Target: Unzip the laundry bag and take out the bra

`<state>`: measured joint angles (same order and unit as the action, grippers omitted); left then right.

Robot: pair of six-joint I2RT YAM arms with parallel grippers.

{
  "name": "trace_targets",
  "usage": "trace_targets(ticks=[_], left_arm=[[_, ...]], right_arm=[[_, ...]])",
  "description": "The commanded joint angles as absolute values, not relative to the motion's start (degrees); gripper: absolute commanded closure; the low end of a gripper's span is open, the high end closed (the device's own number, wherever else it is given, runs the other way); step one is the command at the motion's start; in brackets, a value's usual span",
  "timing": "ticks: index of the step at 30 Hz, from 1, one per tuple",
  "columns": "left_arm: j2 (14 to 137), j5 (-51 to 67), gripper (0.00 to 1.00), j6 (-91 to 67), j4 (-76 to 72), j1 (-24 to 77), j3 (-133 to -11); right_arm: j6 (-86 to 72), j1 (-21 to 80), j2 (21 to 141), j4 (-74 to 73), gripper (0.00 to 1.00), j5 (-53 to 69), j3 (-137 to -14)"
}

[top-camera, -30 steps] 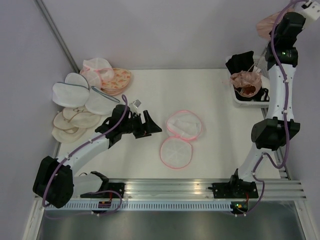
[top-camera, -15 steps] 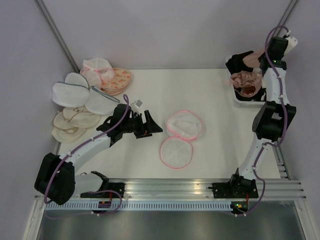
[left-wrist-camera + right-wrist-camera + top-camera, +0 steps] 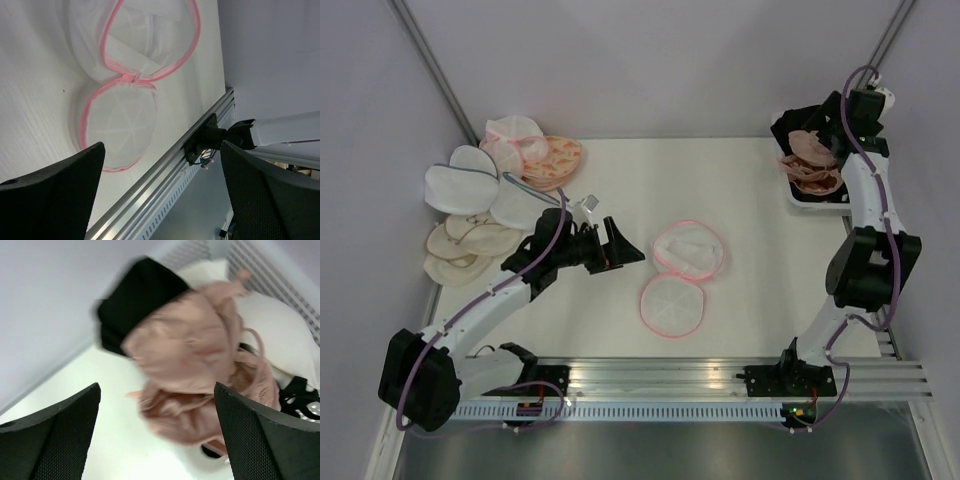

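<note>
The pale peach-pink soft bra (image 3: 185,347) has dropped from the right pincer (image 3: 157,427), now spread empty, into the white bin (image 3: 798,200) at two o'clock. The pink-rimmed white mesh laundry bag (image 3: 678,275) lies unzipped mid-table, with the left pincer (image 3: 160,190) open at its nine o'clock. The task looks finished.

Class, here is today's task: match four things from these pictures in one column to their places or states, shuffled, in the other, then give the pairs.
1 laundry bag
2 bra
3 left gripper
4 orange pouch

A far-left corner of the table
B fingers apart, holding nothing
C in the tray, far right
D spread open, mid-table

Pairs: 1-D, 2-C, 3-B, 4-A
</note>
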<state>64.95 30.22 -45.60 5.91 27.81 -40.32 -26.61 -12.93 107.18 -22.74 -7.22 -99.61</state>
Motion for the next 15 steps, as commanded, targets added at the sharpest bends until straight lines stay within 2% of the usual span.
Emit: trace_targets(ticks=[1, 7, 10, 15], left_arm=[[60.7, 31.1, 0.00, -46.1, 4.5, 27.6, -39.9], [57.7, 32.1, 0.00, -45.8, 4.1, 27.6, -38.9], [56.3, 32.4, 0.00, -45.8, 4.1, 27.6, -38.2], [53.8, 32.3, 0.00, -45.4, 4.1, 27.7, -36.2]], right_arm=[[-23.4, -10.6, 96.3, -20.3, 0.02, 3.0, -97.7], [-18.7, -1.3, 82.9, -25.6, 0.02, 9.7, -87.0], [-20.3, 2.6, 73.6, -24.3, 0.02, 14.1, -77.5], [-20.6, 6.1, 61.1, -28.0, 0.02, 17.4, -67.1]])
